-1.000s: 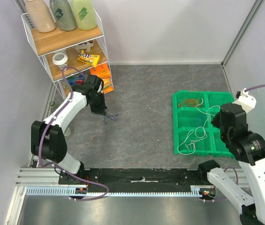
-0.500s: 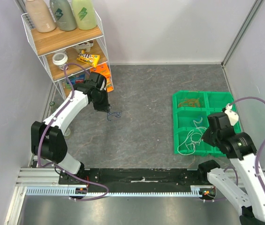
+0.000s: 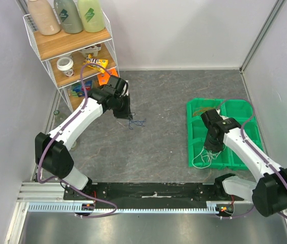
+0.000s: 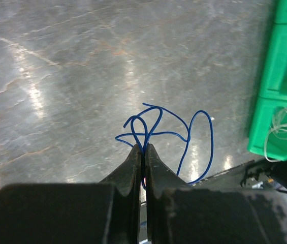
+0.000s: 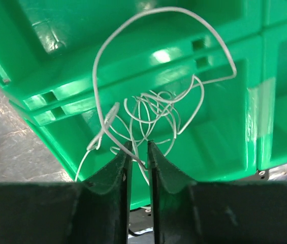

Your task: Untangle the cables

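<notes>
My left gripper (image 3: 128,116) is shut on a thin blue cable (image 3: 138,122), whose loops hang above the grey floor left of centre. In the left wrist view the blue loops (image 4: 184,134) fan out from my closed fingertips (image 4: 136,155). My right gripper (image 3: 213,148) is down in the green tray (image 3: 190,137), at a tangle of white cables (image 3: 204,157) that spills over the tray's near edge. In the right wrist view the jaws stand a narrow gap apart with one white strand (image 5: 142,161) crossing between them. Orange-red cable (image 3: 204,110) lies in the tray's far left compartment.
A white wire rack (image 3: 72,46) with bottles and boxes stands at the back left, close behind my left arm. Grey walls close the back and sides. The green tray (image 4: 285,76) with its white cables (image 4: 285,134) shows at the right of the left wrist view.
My left gripper has moved right, dragging the blue cable along. My right arm has swung down and left from above the tray, bringing the white cables down into it.
</notes>
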{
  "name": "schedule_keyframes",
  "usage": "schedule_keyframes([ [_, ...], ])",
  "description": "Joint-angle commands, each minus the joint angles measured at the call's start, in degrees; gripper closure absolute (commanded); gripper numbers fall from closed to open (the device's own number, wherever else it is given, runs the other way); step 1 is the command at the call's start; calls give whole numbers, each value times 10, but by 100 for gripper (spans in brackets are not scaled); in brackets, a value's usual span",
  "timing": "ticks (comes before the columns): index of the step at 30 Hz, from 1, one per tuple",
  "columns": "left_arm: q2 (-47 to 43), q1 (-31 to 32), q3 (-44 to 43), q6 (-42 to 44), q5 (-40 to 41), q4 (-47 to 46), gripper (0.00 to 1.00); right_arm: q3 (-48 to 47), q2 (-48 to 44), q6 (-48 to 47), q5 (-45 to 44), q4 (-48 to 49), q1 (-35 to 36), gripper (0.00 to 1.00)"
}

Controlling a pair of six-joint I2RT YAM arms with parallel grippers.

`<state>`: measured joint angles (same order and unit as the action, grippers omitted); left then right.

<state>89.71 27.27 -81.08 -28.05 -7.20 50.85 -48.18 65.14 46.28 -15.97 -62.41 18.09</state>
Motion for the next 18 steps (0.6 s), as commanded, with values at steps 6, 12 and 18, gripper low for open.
schedule_keyframes([
  [6,-11,49,-29,-10,-134,-74,98,-137,-50,-170,37,-31,-2,3],
  [12,-5,71,-25,-12,-229,-131,98,-193,-63,-314,227,59,12,2],
  [18,-2,86,-22,-3,-298,-157,99,-147,-67,-310,382,308,111,2],
])
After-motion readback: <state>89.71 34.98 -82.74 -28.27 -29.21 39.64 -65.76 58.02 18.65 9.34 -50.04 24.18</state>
